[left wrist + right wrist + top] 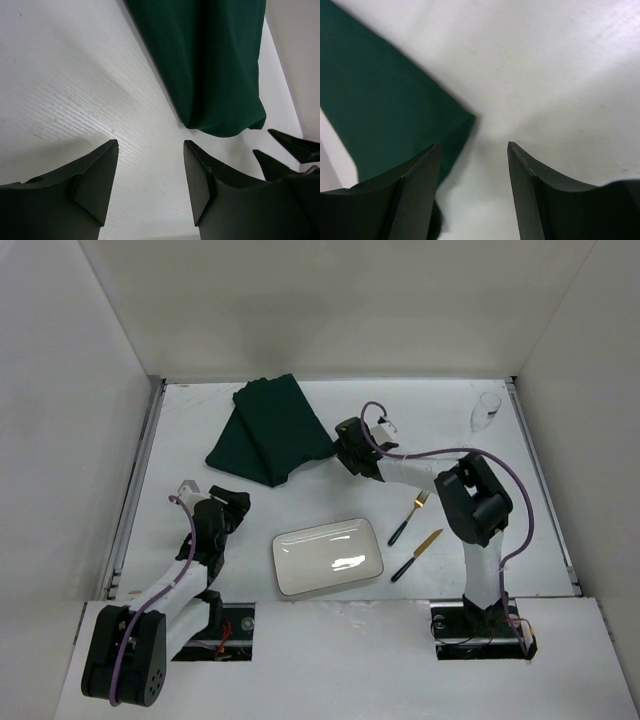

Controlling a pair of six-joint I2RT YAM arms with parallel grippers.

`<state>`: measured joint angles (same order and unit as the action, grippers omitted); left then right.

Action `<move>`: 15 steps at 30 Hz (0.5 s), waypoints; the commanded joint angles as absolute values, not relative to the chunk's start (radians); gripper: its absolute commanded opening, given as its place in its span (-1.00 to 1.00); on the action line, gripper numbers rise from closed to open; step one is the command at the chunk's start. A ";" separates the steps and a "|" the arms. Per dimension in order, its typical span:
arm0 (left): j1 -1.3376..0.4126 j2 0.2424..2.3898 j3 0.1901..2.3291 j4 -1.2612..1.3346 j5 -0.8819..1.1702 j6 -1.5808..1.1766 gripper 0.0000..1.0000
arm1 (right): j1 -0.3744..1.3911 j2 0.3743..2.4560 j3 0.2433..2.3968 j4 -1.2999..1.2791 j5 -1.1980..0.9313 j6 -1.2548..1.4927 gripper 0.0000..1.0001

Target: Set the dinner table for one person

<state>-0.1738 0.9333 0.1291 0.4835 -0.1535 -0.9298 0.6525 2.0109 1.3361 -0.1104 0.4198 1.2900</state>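
Observation:
The dinner table is a flat white top with metal edge rails. A folded dark green placemat lies at its back left. My right gripper is open, low over the table at the placemat's right corner. In the right wrist view the cloth lies by the left finger, its corner just ahead. My left gripper is open and empty, a short way in front of the placemat's near corner. In the left wrist view the cloth lies ahead over bare table.
A white rectangular plate lies at the near middle. A fork and a knife, both black-handled with gold ends, lie to its right. A clear glass stands at the back right. White walls enclose the table.

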 commanded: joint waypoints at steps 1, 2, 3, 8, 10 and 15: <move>-0.179 0.933 0.118 0.540 -0.150 -0.936 0.05 | 0.640 2.043 1.442 -0.159 0.430 1.281 0.23; -0.179 0.933 0.118 0.540 -0.150 -0.937 0.05 | 0.639 2.055 1.456 -0.169 0.425 1.287 0.23; -0.180 0.931 0.118 0.540 -0.150 -0.937 0.05 | 0.639 2.066 1.468 -0.173 0.422 1.295 0.22; -0.180 0.931 0.118 0.541 -0.152 -0.939 0.05 | 0.639 2.134 1.545 -0.218 0.361 1.313 0.06; -0.177 0.931 0.118 0.541 -0.152 -0.939 0.05 | 0.642 2.138 1.562 -0.233 0.356 1.312 0.07; -0.174 0.937 0.121 0.541 -0.152 -0.943 0.05 | 0.643 2.158 1.620 -0.314 0.348 1.275 0.08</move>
